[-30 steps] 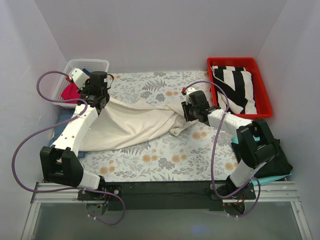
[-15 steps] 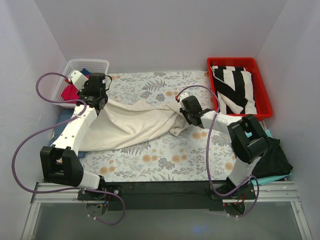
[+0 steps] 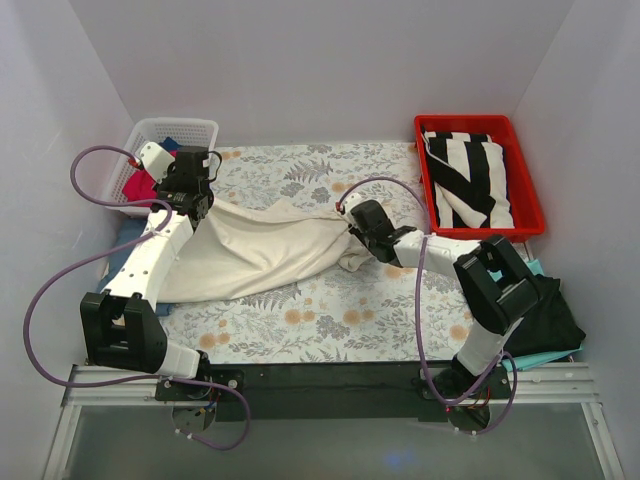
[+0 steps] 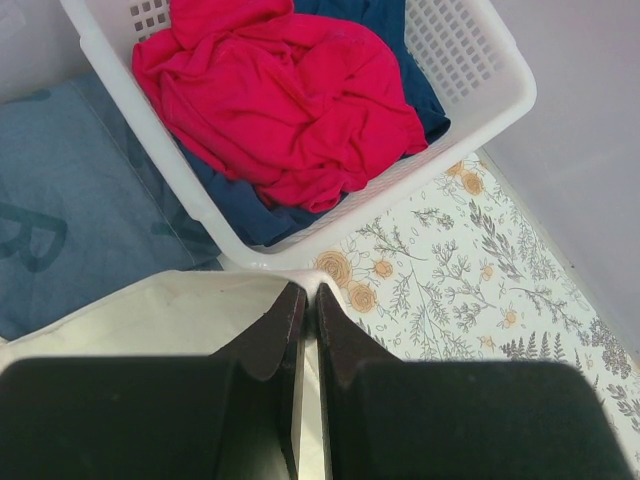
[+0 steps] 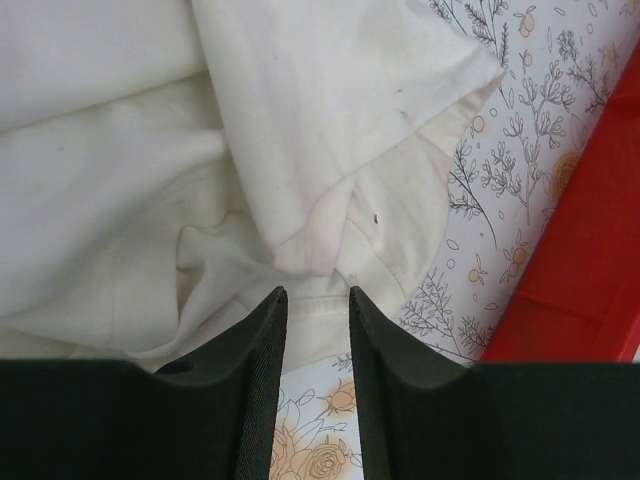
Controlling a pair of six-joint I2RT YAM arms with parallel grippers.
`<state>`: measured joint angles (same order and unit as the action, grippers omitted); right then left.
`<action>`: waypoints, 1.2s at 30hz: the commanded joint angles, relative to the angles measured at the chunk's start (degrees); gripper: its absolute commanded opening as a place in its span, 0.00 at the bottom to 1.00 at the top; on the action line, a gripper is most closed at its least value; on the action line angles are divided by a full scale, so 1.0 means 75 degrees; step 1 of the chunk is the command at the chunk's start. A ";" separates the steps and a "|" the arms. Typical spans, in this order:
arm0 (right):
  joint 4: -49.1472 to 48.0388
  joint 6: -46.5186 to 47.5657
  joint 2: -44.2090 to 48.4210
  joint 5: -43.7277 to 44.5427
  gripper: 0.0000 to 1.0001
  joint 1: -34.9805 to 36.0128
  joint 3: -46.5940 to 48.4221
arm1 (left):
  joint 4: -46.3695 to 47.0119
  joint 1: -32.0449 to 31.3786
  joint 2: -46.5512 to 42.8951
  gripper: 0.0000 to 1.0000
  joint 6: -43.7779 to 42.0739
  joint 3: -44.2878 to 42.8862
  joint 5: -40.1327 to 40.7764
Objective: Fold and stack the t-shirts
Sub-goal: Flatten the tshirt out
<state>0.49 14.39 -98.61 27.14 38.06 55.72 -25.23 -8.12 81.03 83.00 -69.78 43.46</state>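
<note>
Cream t-shirt [image 3: 265, 250] lies across the flowery surface [image 3: 330, 310], its left corner pinched in the tight left jaws, and the right jaws, slightly apart and empty, have just slid left over its bunched end, ready to grab.

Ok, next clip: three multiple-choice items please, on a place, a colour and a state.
1. The red shirt lies: A in the white basket; B in the red tray; C on the floral cover.
2. The big spread-out shirt is: A teal; B cream; C black.
3. The left gripper is: A wide open; B out of view; C shut on the cream shirt.
A, it is bunched inside the basket; B, the cloth is pale off-white; C, the jaws are pinched on its edge.
</note>
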 commanded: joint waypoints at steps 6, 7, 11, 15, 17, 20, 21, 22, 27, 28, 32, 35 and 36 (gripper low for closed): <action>-0.0861 0.0506 -0.0305 0.0436 0.37 0.0116 -0.0071 | 0.0060 0.0063 -0.0316 0.00 0.0066 0.0140 -0.0041; -0.0920 0.0576 -0.0433 0.0495 0.37 0.0116 -0.0059 | 0.0060 0.0063 -0.0316 0.00 0.0078 0.0140 -0.0053; -0.1097 0.0706 -0.0773 0.0484 0.37 0.0116 0.0186 | 0.0060 0.0086 -0.0293 0.00 0.0101 0.0151 -0.0100; -0.1108 0.0683 -0.1067 0.0367 0.36 0.0128 0.0375 | 0.0060 0.0110 -0.0281 0.00 0.0101 0.0186 -0.0111; -0.1178 0.0671 -0.1079 0.0389 0.35 0.0128 0.0398 | 0.0060 0.0122 -0.0293 0.00 0.0089 0.0175 -0.0123; -0.1249 0.0671 -0.0950 0.0495 0.35 0.0210 0.0363 | 0.0060 0.0145 -0.0281 0.00 0.0078 0.0163 -0.0123; -0.1261 0.0671 -0.0811 0.0507 0.35 0.0233 0.0328 | 0.0060 0.0145 -0.0293 0.00 0.0089 0.0163 -0.0123; -0.1272 0.0671 -0.0740 0.0519 0.35 0.0280 0.0282 | 0.0060 0.0157 -0.0281 0.00 0.0089 0.0175 -0.0135; -0.1284 0.0706 -0.0388 0.0694 0.35 0.0491 0.0141 | 0.0060 0.0169 -0.0281 0.00 0.0078 0.0175 -0.0170; -0.1284 0.0718 -0.0353 0.0718 0.35 0.0572 0.0117 | 0.0060 0.0169 -0.0270 0.00 0.0078 0.0175 -0.0170; -0.1284 0.0753 -0.0329 0.0800 0.36 0.0644 0.0175 | 0.0060 0.0169 -0.0258 0.00 0.0101 0.0186 -0.0205; -0.1296 0.0870 -0.0551 0.0882 0.35 0.0644 0.0316 | 0.0060 0.0169 -0.0258 0.00 0.0101 0.0198 -0.0217; -0.1319 0.0905 -0.0702 0.0905 0.35 0.0644 0.0363 | 0.0060 0.0169 -0.0258 0.00 0.0101 0.0210 -0.0217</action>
<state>-7.18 20.01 -102.74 31.88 42.94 56.75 -25.21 -7.22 81.01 83.42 -68.82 41.30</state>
